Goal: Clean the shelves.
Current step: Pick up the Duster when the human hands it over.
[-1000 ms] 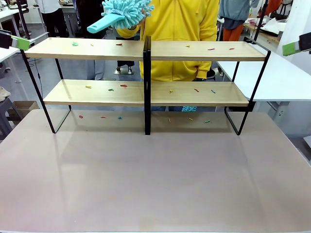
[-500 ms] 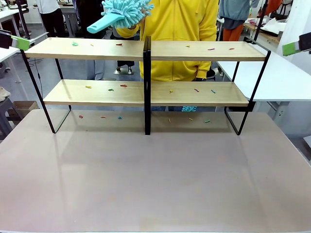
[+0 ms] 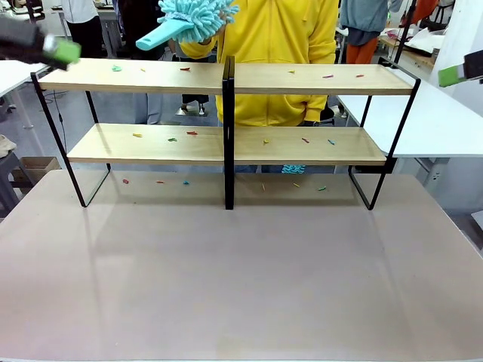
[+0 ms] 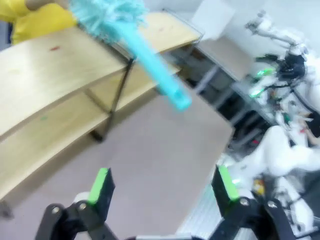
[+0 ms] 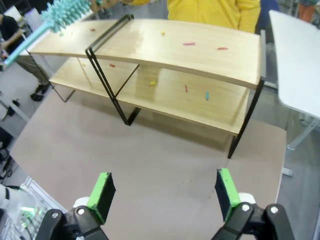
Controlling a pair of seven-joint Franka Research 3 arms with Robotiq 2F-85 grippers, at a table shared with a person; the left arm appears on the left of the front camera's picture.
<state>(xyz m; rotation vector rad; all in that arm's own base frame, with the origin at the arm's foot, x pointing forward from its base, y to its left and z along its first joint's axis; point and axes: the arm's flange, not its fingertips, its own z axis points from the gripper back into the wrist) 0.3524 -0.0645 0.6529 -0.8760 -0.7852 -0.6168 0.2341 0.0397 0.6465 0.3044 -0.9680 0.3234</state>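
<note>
The shelves (image 3: pixel 226 79) stand across the far half of the table, two light-wood boards on a black frame, with small coloured scraps (image 3: pixel 185 69) strewn over both tiers. A person in yellow behind them holds a turquoise fluffy duster (image 3: pixel 189 19) above the top board, handle pointing left. My left gripper (image 3: pixel 64 51) hovers blurred by the rack's top left corner; in its wrist view it (image 4: pixel 162 185) is open and empty, the duster handle (image 4: pixel 155 62) ahead of it. My right gripper (image 3: pixel 453 75) hangs high at the right, open and empty (image 5: pixel 163 192) above the table, facing the shelves (image 5: pixel 165 47).
More coloured scraps (image 3: pixel 294 185) lie on the grey-brown tabletop (image 3: pixel 241 279) under the rack. A white table (image 3: pixel 430 121) stands at the right. The right arm's white body (image 4: pixel 280 150) appears in the left wrist view. People stand farther back.
My left gripper has swung in from the left edge toward the rack's top left corner, now motion-blurred. The duster and right gripper have barely moved.
</note>
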